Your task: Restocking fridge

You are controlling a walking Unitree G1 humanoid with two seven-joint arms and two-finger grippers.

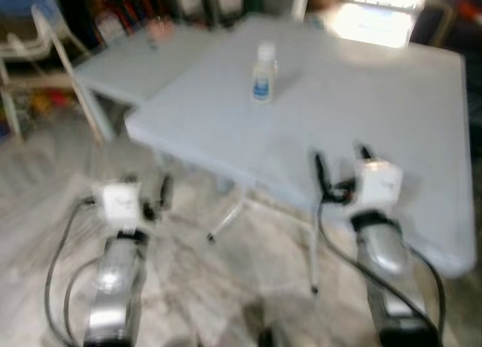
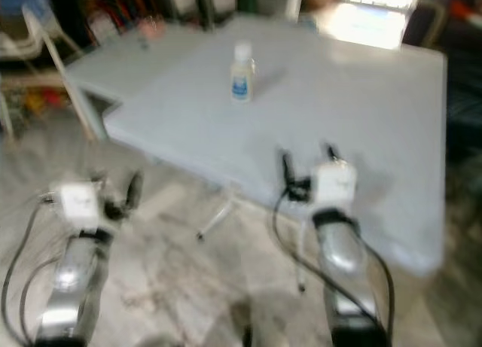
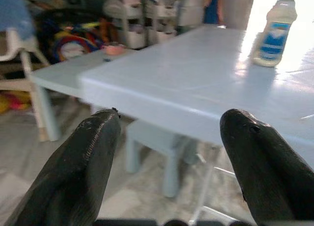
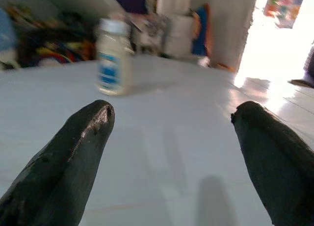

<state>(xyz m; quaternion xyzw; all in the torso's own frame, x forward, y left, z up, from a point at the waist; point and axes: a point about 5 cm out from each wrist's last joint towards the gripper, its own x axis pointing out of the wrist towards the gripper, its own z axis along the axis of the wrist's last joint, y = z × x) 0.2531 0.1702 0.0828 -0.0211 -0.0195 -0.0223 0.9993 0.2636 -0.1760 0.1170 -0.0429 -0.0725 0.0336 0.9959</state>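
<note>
A large pale blue-grey table (image 1: 392, 91) takes up most of the scene ahead, its top smooth and bare apart from one item. A second, lower table (image 1: 128, 65) of the same colour butts against its far left side, and a small pink object (image 3: 114, 50) sits on that one, too blurred to identify. White metal legs (image 1: 230, 215) show beneath the big table, standing on a marbled grey floor (image 1: 196, 279). Behind the tables the room is cluttered: a white chair (image 1: 41, 42) at far left, colourful things stacked along the back wall, and bright light pouring in from a doorway (image 1: 380, 8) at the far right.

The bottle (image 1: 263, 74) stands upright on the big table, toward its far left part, well apart from both grippers. It is small, of milky white plastic with a white cap and a blue-and-white label around its middle.

The right gripper (image 1: 343, 157) is held over the near edge of the table, its two black fingers spread wide, with the bottle visible beyond them in the right wrist view (image 4: 114, 57). The left gripper (image 1: 154, 196) is lower, short of the table's edge and over the floor, fingers also wide apart and empty. The head views are blurred.
</note>
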